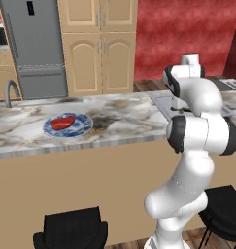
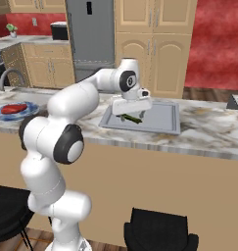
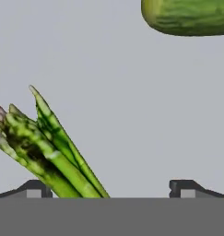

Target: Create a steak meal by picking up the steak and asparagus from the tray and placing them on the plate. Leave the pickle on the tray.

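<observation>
Asparagus, a bundle of green stalks, lay on the flat grey metal tray under the tool, whose fingers stood apart, one touching it, gripping nothing. Beyond lay the stubby green pickle. Far left on the marble table, the red steak rested on the blue-patterned round plate.

One steak, one plate, one tray, one pickle, seemingly one asparagus bundle.

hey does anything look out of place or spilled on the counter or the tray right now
Nothing stands out. The steak lies flat on the plate, the asparagus and pickle lie apart on the tray, and the open pincer hangs over the asparagus.
</observation>
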You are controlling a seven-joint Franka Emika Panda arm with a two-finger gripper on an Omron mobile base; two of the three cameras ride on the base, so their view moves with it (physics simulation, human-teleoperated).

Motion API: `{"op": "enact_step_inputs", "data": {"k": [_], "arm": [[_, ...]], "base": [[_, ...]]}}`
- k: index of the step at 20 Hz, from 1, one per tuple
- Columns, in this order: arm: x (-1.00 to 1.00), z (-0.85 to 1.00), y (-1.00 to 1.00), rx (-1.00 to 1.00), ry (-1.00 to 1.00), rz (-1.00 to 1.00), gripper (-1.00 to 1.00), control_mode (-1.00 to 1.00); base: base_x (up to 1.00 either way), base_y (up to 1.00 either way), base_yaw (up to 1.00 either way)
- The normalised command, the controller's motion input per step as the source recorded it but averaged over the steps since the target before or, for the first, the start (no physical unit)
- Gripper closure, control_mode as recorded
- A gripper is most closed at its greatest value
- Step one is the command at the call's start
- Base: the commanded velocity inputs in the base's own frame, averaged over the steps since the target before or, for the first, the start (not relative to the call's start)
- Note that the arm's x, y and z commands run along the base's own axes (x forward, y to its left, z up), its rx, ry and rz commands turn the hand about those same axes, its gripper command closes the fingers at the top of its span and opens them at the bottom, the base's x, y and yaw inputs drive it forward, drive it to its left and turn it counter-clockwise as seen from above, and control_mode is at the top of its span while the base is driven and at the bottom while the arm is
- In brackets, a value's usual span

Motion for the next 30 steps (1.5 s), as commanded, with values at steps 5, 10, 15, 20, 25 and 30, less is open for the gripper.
{"op": "enact_step_inputs", "data": {"k": [5,10,15,20,25,30], "arm": [[0.12,-0.36,-0.03,0.00,-0.03,0.03,1.00,-1.00],[-0.03,-0.06,0.04,0.00,-0.05,0.00,1.00,-1.00],[-0.51,0.18,0.26,0.00,-0.21,0.00,1.00,-1.00],[-0.42,0.50,0.66,0.00,-0.23,0.00,1.00,-1.00],[-0.31,0.56,0.84,0.00,-0.17,0.00,1.00,-1.00],[-0.23,0.38,0.95,0.00,-0.10,0.00,1.00,-1.00]], "base": [[0.00,0.00,0.00],[0.00,0.00,0.00],[0.00,0.00,0.00],[0.00,0.00,0.00],[0.00,0.00,0.00],[0.00,0.00,0.00]]}}
